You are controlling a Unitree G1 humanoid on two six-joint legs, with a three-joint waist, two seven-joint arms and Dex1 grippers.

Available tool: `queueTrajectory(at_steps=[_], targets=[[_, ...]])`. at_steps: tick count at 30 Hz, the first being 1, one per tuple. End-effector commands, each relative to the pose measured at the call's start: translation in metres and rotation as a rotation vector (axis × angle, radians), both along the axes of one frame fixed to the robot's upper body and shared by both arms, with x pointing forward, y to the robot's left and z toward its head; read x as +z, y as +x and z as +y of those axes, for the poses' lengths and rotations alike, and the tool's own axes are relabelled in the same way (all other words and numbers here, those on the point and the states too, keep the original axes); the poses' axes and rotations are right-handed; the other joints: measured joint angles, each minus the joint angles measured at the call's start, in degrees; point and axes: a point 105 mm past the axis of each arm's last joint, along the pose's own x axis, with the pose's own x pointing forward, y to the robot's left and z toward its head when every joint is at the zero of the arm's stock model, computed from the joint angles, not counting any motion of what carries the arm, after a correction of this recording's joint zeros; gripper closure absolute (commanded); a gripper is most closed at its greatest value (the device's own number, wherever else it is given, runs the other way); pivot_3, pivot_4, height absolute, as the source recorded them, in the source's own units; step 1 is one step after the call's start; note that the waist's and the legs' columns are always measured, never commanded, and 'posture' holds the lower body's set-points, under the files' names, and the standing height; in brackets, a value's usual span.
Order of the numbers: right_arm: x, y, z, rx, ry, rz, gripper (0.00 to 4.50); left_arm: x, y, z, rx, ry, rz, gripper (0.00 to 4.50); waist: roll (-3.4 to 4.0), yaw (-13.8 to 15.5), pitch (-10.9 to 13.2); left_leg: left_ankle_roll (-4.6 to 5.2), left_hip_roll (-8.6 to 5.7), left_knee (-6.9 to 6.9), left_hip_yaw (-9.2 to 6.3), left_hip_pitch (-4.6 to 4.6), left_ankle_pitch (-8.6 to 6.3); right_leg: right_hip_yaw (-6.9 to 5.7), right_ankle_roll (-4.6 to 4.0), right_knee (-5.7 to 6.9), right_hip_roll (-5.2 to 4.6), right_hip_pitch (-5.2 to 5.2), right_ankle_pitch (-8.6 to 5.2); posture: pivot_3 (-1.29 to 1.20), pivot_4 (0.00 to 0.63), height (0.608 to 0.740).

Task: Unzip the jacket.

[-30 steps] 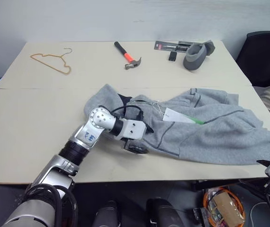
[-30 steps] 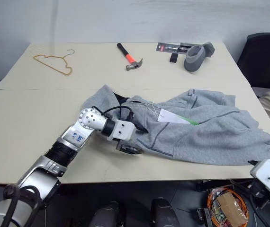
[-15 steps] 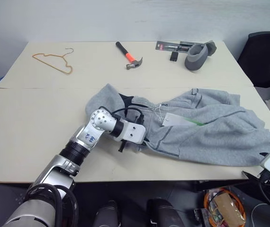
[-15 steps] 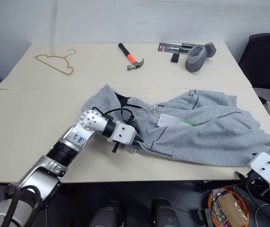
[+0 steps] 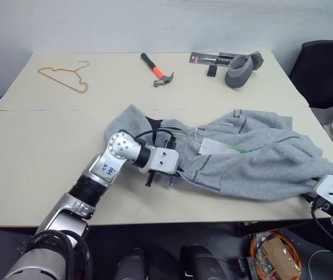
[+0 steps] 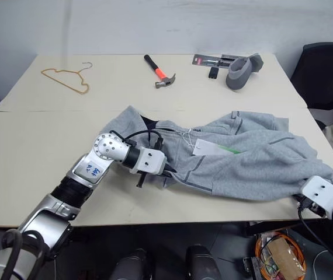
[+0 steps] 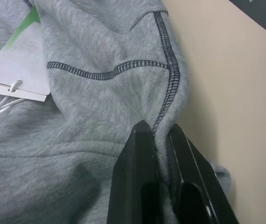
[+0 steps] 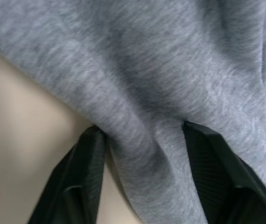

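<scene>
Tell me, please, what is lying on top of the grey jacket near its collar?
A white hang tag with a green tip lies on the jacket, tied on by a thin white string. The robot's left arm also reaches over the near edge there, so the fabric under it is hidden.

Far edge of bench: wire hanger left, hammer centre, packaged tool and grey roll right. Black chair far right.

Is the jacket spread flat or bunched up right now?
Bunched up. The jacket lies crumpled with deep folds, its hang tag resting on top; the zipper's state cannot be told.
</scene>
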Motion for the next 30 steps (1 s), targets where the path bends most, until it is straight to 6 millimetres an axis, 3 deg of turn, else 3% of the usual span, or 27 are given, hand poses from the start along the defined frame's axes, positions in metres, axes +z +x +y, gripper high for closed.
queueTrajectory(at_steps=[1, 5, 11, 14, 18, 23, 25, 30], targets=[[-0.007, -0.01, -0.005, 0.006, 0.005, 0.077, 3.08, 0.011, -0.003, 0.005, -0.001, -0.031, -0.032, 4.5, 0.0, 0.0, 0.0, 0.0, 0.01, 0.0, 0.0, 0.01, -0.02, 0.0, 0.0, -0.01, 0.0, 0.01, 0.0, 0.0, 0.15, 0.74], [-0.002, -0.023, 0.006, 0.07, 0.064, 0.15, 4.45, 0.007, -0.007, 0.016, -0.003, -0.006, -0.03, 4.5, 0.01, 0.12, 0.0, -0.02, 0.06, -0.01, 0.0, 0.0, -0.05, 0.02, -0.01, -0.02, -0.04, 0.0, -0.01, 0.0, 0.15, 0.74], [0.005, -0.062, 0.039, 0.207, 0.206, 0.334, 4.45, -0.001, -0.018, 0.038, -0.029, 0.048, -0.03, 4.5, 0.06, 0.16, 0.03, -0.09, 0.17, -0.03, -0.01, -0.01, -0.11, 0.01, -0.07, -0.04, 0.0, 0.0, -0.04, 0.0, 0.15, 0.74], [0.009, -0.096, 0.073, 0.295, 0.351, 0.466, 4.45, -0.002, -0.022, 0.048, -0.034, 0.064, -0.03, 4.5, 0.08, 0.07, 0.04, -0.1, 0.22, -0.07, -0.02, 0.0, -0.15, 0.01, -0.12, -0.05, 0.02, -0.01, -0.06, 0.0, 0.15, 0.74], [0.008, -0.142, 0.135, 0.397, 0.541, 0.607, 4.45, -0.004, -0.02, 0.058, -0.023, 0.078, -0.037, 4.5, 0.09, 0.04, 0.04, -0.13, 0.34, -0.09, -0.05, 0.05, -0.24, 0.0, -0.17, -0.03, 0.09, 0.02, -0.1, 0.0, 0.15, 0.74], [-0.006, -0.161, 0.182, 0.383, 0.666, 0.62, 4.45, -0.003, -0.016, 0.058, -0.016, 0.071, -0.054, 4.5, 0.02, 0.02, 0.01, 0.09, 0.37, -0.05, -0.04, 0.03, -0.42, -0.01, -0.21, -0.02, 0.06, 0.01, -0.12, 0.0, 0.15, 0.74], [-0.013, -0.159, 0.186, 0.347, 0.655, 0.594, 4.45, -0.002, -0.015, 0.057, -0.018, 0.065, -0.057, 4.5, 0.03, 0.07, 0.01, 0.07, 0.38, -0.05, -0.11, 0.0, -0.45, -0.1, -0.29, -0.02, 0.06, -0.01, -0.16, 0.0, 0.15, 0.74], [-0.005, -0.149, 0.166, 0.27, 0.639, 0.562, 3.28, -0.002, -0.014, 0.054, -0.029, 0.061, -0.06, 4.5, 0.01, 0.11, 0.0, 0.09, 0.37, -0.02, -0.06, 0.0, -0.46, -0.08, -0.3, -0.01, 0.04, -0.02, -0.17, 0.0, 0.15, 0.74]])
